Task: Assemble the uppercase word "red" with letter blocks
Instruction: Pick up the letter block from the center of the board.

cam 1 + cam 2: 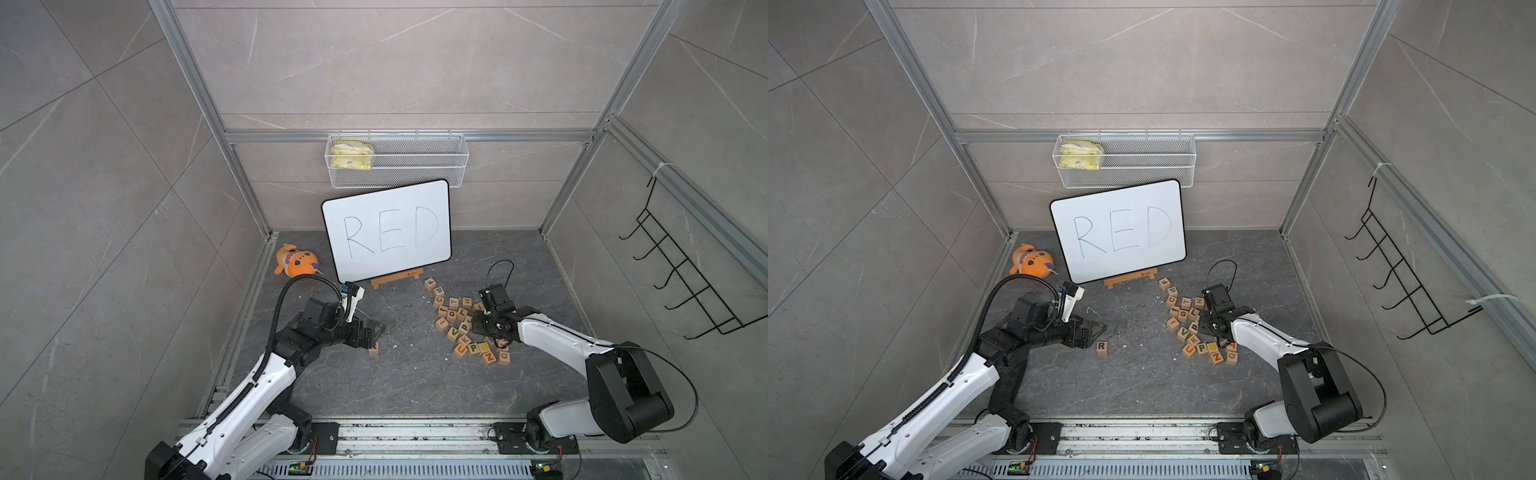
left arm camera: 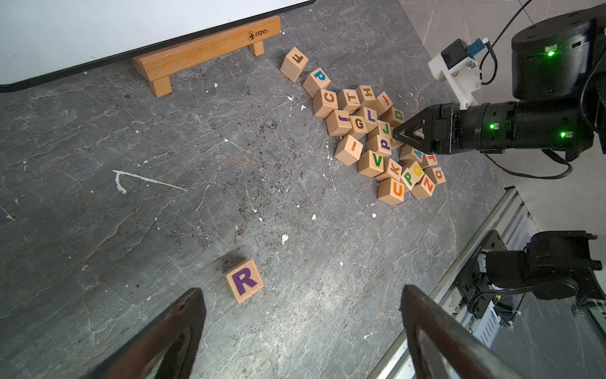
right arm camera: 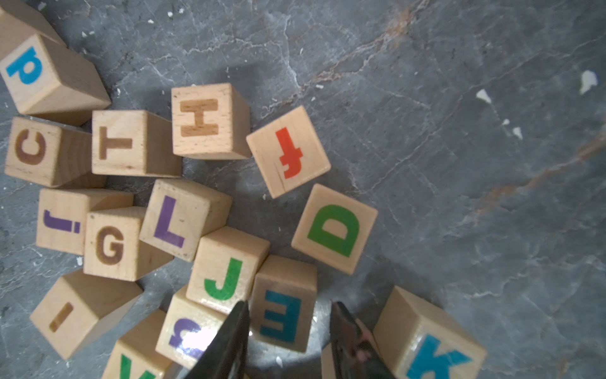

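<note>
A wooden letter block with a dark purple R lies alone on the dark floor, seen in a top view too. My left gripper hovers just short of it, open and empty. The other letter blocks form a loose pile to the right. My right gripper reaches into that pile, also seen from the left wrist. Its jaws straddle the blue E block: one finger is at the block's side and a gap shows at the other. The green D block lies just beyond.
A whiteboard with "RED" handwritten in blue leans on a wooden stand at the back. An orange plush toy lies back left. A wire basket hangs on the rear wall, a black hook rack on the right wall.
</note>
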